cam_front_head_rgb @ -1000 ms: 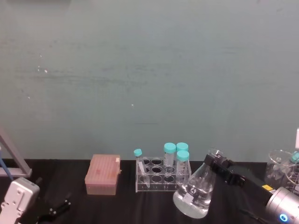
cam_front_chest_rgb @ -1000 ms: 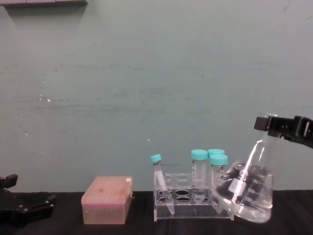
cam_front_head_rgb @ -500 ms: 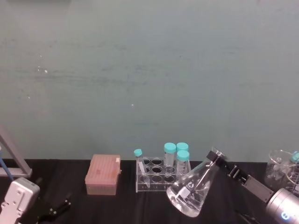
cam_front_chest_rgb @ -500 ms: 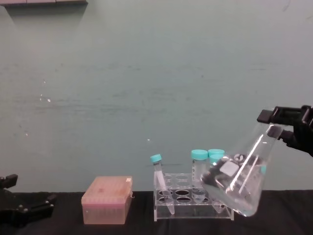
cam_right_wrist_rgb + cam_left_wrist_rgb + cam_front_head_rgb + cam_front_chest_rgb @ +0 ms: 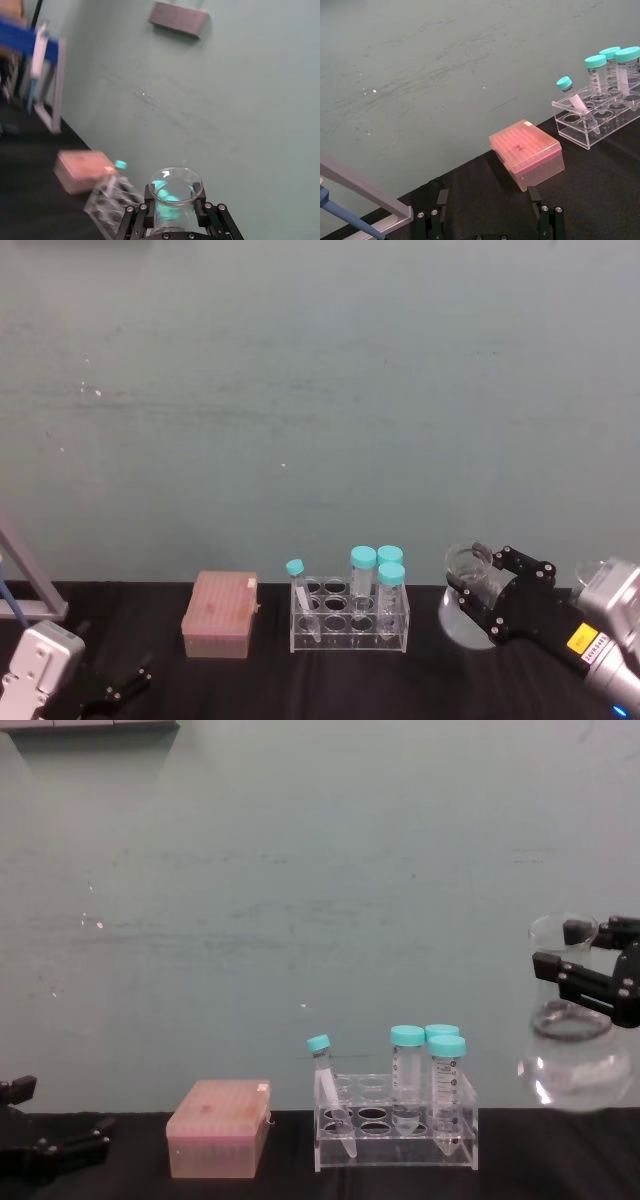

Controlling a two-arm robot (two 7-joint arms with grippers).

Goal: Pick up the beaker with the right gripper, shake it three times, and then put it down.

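Observation:
The beaker (image 5: 573, 1067), a clear conical flask, hangs roughly upright above the black table at the right. My right gripper (image 5: 585, 958) is shut on its neck just under the flared rim. In the head view the beaker (image 5: 455, 620) shows beside the tube rack, held in the right gripper (image 5: 485, 580). The right wrist view looks down onto the beaker's rim (image 5: 176, 183) between the right gripper's (image 5: 175, 209) black fingers (image 5: 137, 216). My left gripper (image 5: 490, 226) rests low at the table's left, open, holding nothing.
A clear rack (image 5: 396, 1132) with several teal-capped tubes stands mid-table, just left of the beaker. A pink tip box (image 5: 218, 1128) sits further left. More glassware (image 5: 600, 585) stands at the far right, and a grey stand (image 5: 30, 580) at the far left.
The beaker was tilted with its base swung left toward the rack. It has swung back to roughly upright, further right and higher, still in the right gripper. The left arm is still.

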